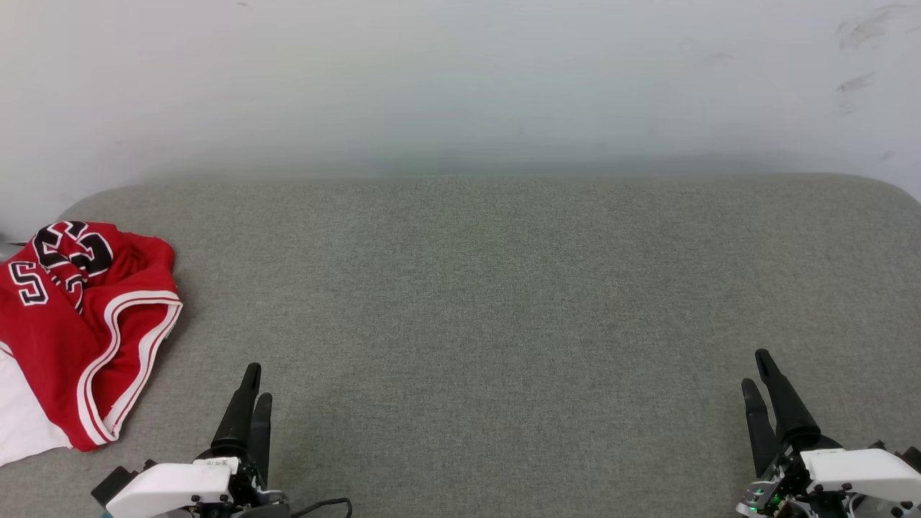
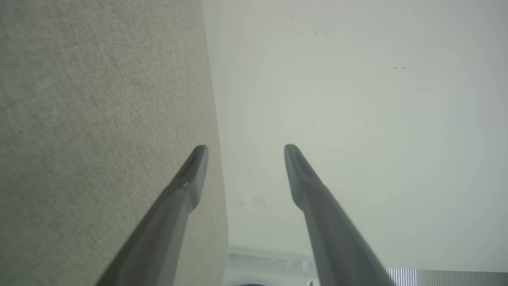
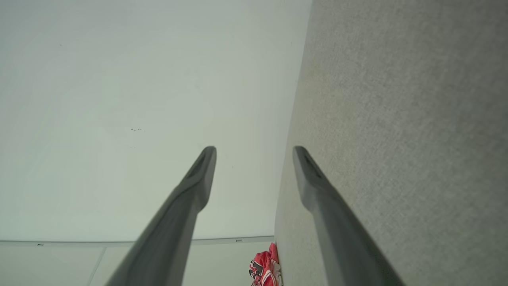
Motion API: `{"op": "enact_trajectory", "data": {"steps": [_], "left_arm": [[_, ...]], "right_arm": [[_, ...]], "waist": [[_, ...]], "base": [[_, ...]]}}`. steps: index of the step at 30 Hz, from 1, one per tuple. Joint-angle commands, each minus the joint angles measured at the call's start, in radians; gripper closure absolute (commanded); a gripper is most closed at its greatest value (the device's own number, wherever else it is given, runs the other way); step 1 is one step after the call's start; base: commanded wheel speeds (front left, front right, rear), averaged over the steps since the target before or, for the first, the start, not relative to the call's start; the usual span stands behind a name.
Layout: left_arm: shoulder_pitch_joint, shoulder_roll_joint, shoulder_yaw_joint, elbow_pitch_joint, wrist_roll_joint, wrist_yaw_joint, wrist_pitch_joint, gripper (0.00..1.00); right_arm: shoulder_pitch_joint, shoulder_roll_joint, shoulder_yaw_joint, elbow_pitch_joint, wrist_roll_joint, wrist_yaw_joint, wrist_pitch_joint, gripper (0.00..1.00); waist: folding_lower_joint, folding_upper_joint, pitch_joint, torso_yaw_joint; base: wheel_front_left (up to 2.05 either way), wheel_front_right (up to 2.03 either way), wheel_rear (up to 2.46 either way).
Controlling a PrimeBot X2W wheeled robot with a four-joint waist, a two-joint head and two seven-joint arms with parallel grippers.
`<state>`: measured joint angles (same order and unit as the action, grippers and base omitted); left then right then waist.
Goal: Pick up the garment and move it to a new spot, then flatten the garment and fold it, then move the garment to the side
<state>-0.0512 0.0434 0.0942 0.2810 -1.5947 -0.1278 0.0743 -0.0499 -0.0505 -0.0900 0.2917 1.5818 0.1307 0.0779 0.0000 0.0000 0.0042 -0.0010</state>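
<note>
Head view. At the left edge, from mid-height down to the lower left: the red jersey (image 1: 79, 338), crumpled in a heap on the grey upholstered surface (image 1: 504, 302). Red cloth with white-and-red striped trim curving down its right side, black letters outlined in white bunched at its top, a white patch at its lower left running out of frame. Lower left, just right of the heap and apart from it: the left gripper (image 1: 257, 383), dark fingers pointing up, seen edge-on, gap hard to judge here. Lower right, well apart from the jersey: the right gripper (image 1: 755, 368), likewise edge-on. Across the top: a pale wall (image 1: 460, 72), scuffed at upper right.

Left wrist view. Left gripper (image 2: 246, 147) spread wide, nothing between the fingers; grey surface at left, pale wall at right.

Right wrist view. Right gripper (image 3: 254, 149) spread wide too, holding nothing; wall at left, grey surface at right. At bottom centre, small, against the surface's edge: the red jersey (image 3: 265, 270), red with black-and-white lettering.
</note>
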Motion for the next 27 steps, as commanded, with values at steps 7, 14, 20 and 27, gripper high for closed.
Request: {"op": "enact_trajectory", "data": {"steps": [7,14,20,27], "left_arm": [[-0.002,0.004,0.007,-0.015,0.070,-0.001,-0.039,0.00],[0.008,0.004,0.024,-0.040,0.140,-0.001,-0.070,0.00],[0.012,0.005,0.064,-0.061,0.227,-0.001,-0.094,0.00],[0.005,0.005,0.089,-0.115,0.359,-0.001,-0.120,0.00]], "right_arm": [[-0.019,-0.001,0.012,-0.012,-0.101,0.000,-0.040,0.00],[-0.022,0.000,-0.009,-0.031,-0.255,0.000,-0.071,0.00],[-0.023,0.000,-0.014,-0.084,-0.435,0.000,-0.095,0.00],[-0.026,0.000,0.007,-0.164,-0.691,0.000,-0.121,0.00]], "waist": [[0.0000,0.0000,0.000,-0.001],[0.0000,0.0000,0.000,-0.001],[0.0000,0.0000,0.002,-0.002],[0.0000,0.0000,0.006,-0.002]], "base": [[0.00,0.00,0.00],[0.00,0.00,0.00],[0.00,0.00,0.00],[0.00,0.00,0.00]]}}
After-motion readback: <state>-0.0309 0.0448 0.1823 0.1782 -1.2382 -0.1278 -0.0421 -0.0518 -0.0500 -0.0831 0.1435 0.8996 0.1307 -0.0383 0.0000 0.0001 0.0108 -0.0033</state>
